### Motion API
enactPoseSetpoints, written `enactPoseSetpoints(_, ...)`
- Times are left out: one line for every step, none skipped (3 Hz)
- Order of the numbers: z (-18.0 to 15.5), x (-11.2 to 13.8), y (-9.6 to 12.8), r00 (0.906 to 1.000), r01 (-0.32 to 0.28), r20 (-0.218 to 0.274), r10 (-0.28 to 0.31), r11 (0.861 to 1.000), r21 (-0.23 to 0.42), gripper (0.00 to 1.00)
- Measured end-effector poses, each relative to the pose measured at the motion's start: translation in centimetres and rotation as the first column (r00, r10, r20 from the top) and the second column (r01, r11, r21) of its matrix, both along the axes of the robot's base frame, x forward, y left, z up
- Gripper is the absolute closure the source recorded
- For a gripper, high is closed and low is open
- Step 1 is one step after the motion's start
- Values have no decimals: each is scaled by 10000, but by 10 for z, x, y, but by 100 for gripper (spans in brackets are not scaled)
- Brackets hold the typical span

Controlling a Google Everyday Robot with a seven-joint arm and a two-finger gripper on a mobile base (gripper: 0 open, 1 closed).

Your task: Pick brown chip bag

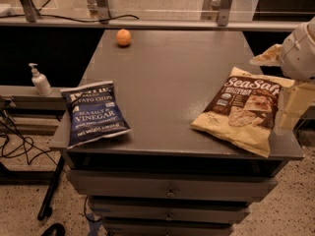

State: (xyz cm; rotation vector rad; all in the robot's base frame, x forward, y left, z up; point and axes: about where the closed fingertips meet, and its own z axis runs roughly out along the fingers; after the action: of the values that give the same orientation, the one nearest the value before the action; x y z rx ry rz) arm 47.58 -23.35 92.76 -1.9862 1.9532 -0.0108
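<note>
The brown chip bag (243,109) lies flat at the right front of the dark grey table (167,73). It is tan and dark brown with white "Sea Salt" script and pictured crackers. My gripper (294,107) is at the right edge of the view, just beside the bag's right side, a little above table height. My arm's white rounded body (300,53) is above it. A dark blue "Sea Salt & Vinegar" potato chip bag (93,113) lies at the table's left front corner.
A small orange (123,37) sits at the table's back left. A soap pump bottle (40,80) stands on a low shelf to the left. Drawers (170,191) are under the tabletop. Cables (19,144) lie on the floor at left. A rail (157,23) runs behind the table.
</note>
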Motion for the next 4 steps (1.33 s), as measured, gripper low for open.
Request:
enactPoseSetpoints(-13, 17, -8, 9878, -1548, 211, 1546, 9879, 80, 0)
enactPoseSetpoints(-24, 19, -13, 9433, -3308, 191, 3313, 9433, -261, 0)
enactPoseSetpoints(-32, 10, -15, 8759, -4746, 423, 4806, 8741, -1035, 0)
enactPoseSetpoints(-51, -3, -10, 8150, -5583, 646, 5759, 8101, -1791, 0)
